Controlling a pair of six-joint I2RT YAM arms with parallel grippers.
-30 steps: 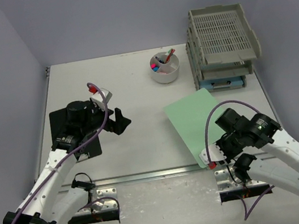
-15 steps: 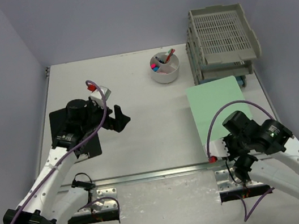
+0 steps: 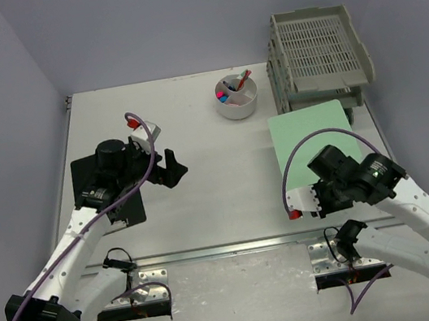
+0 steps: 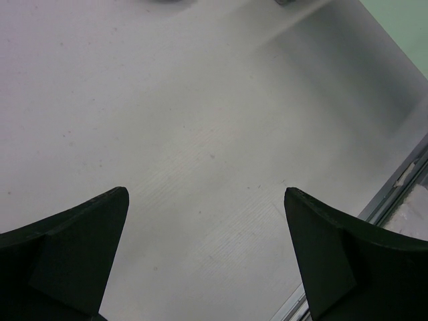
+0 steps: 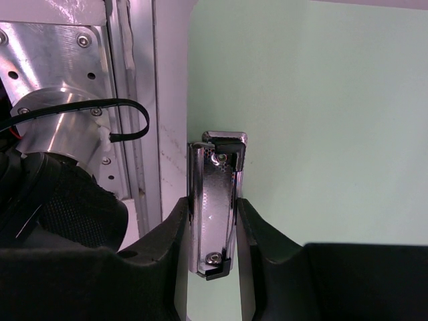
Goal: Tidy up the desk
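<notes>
grips the metal clip point(image 5: 217, 144) of the green clipboard point(image 3: 309, 132) with right tool point(image 5: 212, 200) closed narrow, on the tabletop point(image 3: 206, 211) right side, at the grey trays point(image 3: 316, 53). holds left tool point(image 4: 206, 194) wide open, empty. risks jamming against the tray lip if pushed low, or slipping off the thin clip

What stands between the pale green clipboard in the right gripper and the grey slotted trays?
Nothing visible. The pale green clipboard, held by its metal clip in the right gripper, has its far edge at the front of the grey slotted tray stack. The round white pen cup sits clear to its left.
</notes>
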